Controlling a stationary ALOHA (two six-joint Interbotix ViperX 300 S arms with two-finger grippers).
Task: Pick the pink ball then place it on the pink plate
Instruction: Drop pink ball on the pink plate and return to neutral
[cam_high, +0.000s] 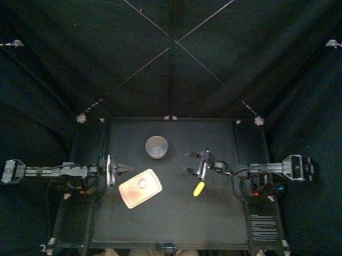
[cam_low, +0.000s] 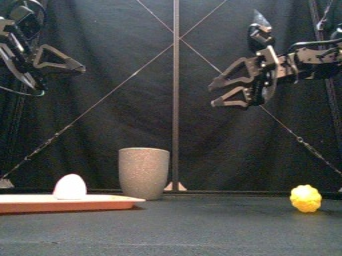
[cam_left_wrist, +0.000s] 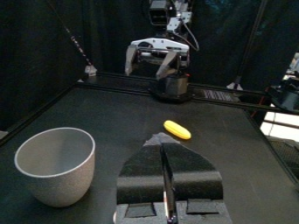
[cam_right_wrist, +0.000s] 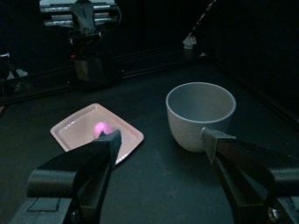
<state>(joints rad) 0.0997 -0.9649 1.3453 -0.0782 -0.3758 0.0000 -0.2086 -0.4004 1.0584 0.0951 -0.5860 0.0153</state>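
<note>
Spread wide and holding nothing, the right end effector (cam_right_wrist: 160, 136) hangs above the counter (cam_right_wrist: 158, 185). Ahead of it, the pink ball (cam_right_wrist: 103, 129) sits on the pink plate (cam_right_wrist: 77, 125), with the grey cup (cam_right_wrist: 201, 109) just beside the plate. On the other side, the left end effector (cam_left_wrist: 165, 150) is raised, closed and empty. A yellow toy (cam_low: 306, 198) lies well apart from the plate.

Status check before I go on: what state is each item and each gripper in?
pink ball: resting on the plate, not held.
pink plate: flat on the table, carrying the ball.
grey cup: upright, empty.
yellow toy: lying loose on the table.
left gripper: shut, empty.
right gripper: open, empty, raised.
</note>
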